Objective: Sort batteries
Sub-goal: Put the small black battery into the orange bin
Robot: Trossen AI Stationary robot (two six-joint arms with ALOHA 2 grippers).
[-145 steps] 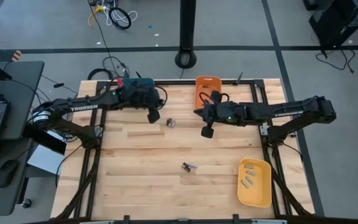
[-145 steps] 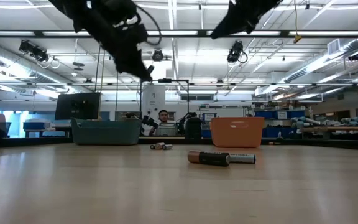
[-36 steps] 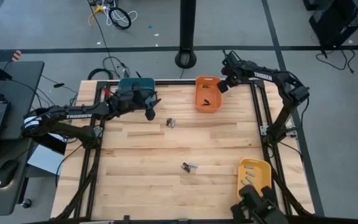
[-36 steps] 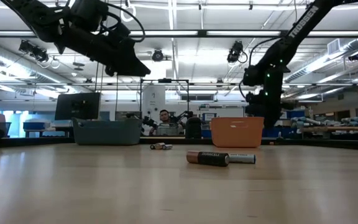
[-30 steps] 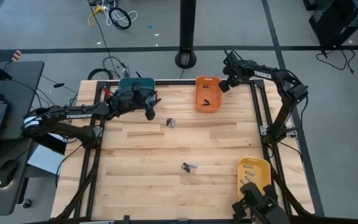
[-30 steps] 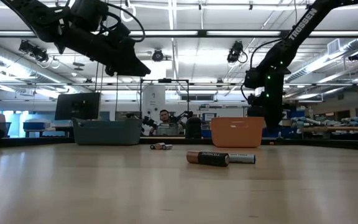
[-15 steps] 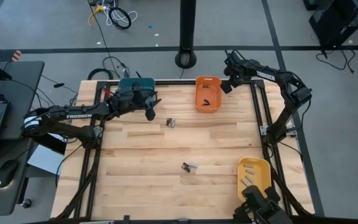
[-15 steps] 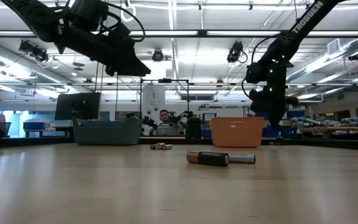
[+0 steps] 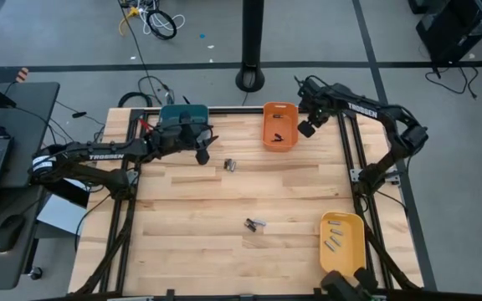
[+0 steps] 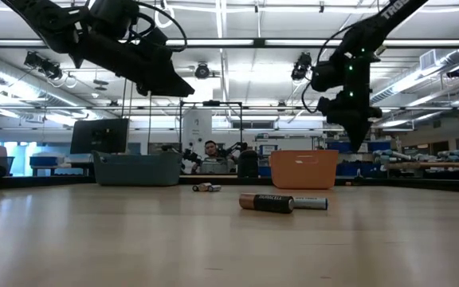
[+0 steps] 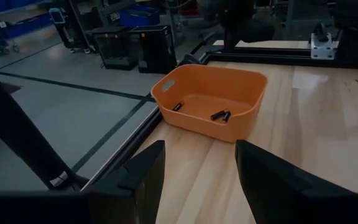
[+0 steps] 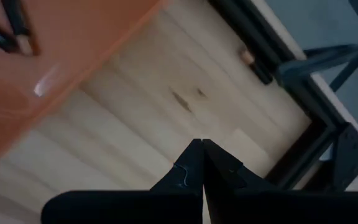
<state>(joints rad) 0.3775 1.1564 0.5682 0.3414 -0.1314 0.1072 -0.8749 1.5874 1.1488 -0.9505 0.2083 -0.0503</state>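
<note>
Two batteries [image 9: 254, 223] lie side by side mid-table; in the low view they are a black-and-copper one [image 10: 267, 202] and a silvery one [image 10: 311, 203]. Another small pair [image 9: 231, 165] lies farther back. More batteries rest in the orange bin [image 9: 279, 125] and the yellow bin [image 9: 342, 244]. My left gripper [image 9: 203, 155] hangs open and empty in front of the teal bin [image 9: 182, 117]; in its wrist view its fingers [image 11: 148, 174] frame the orange bin [image 11: 210, 102]. My right gripper [image 9: 305, 128] is shut and empty, pointing down above the table just right of the orange bin [image 12: 61, 50].
The teal bin and the orange bin stand along the far edge, the yellow bin at the near right corner. Bare wood lies between the loose batteries and the bins. A black frame rail [image 12: 303, 143] borders the table's right side. A person [image 10: 209, 151] sits far behind the table.
My right gripper has come down and moved from in front of the orange bin to just right of it, staying shut and empty. The batteries and bins have not moved.
</note>
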